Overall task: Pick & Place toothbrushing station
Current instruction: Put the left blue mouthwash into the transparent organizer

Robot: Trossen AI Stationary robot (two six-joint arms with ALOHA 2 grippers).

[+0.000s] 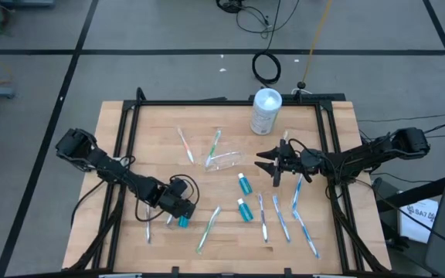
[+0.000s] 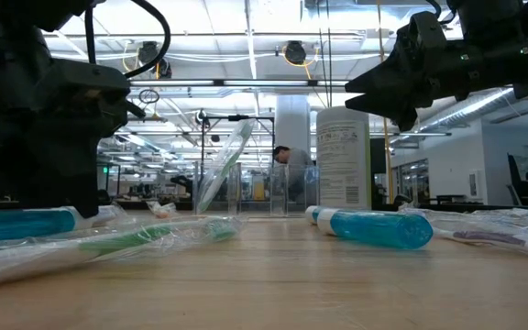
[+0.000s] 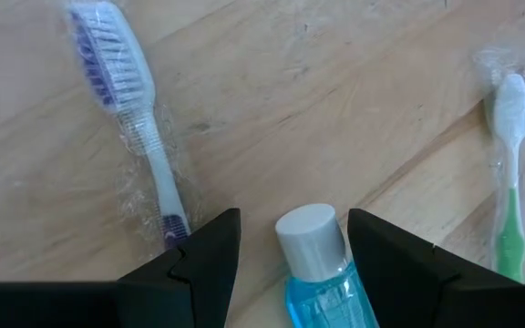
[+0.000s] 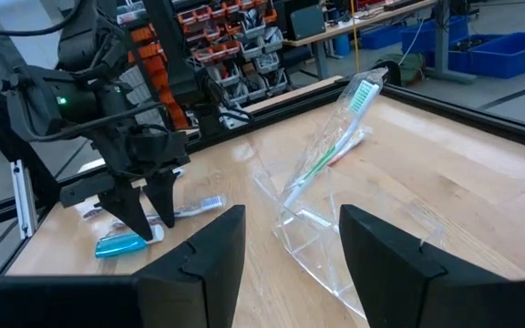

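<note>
Blue-liquid bottle with a white cap [image 3: 322, 273] lies nearest, flat on the wooden table [image 1: 130, 147] near its front-left corner, between the spread fingers of the left gripper [image 1: 182, 210], which are not clamped on it. Biggest on the table: white cylindrical canister with a printed label [image 1: 266, 111], upright at the back edge. Clear plastic holder [image 1: 224, 160] sits mid-table with a green wrapped toothbrush [image 1: 214, 144] leaning in it. Right gripper [image 1: 273, 164] hovers just right of the holder, fingers apart, holding nothing. Two more blue bottles [image 1: 244, 184] lie near the centre. Wrapped toothbrushes [image 1: 284, 220] lie scattered toward the front-right edge. Purple-bristled wrapped toothbrush [image 3: 135, 118] lies beside the left gripper.
</note>
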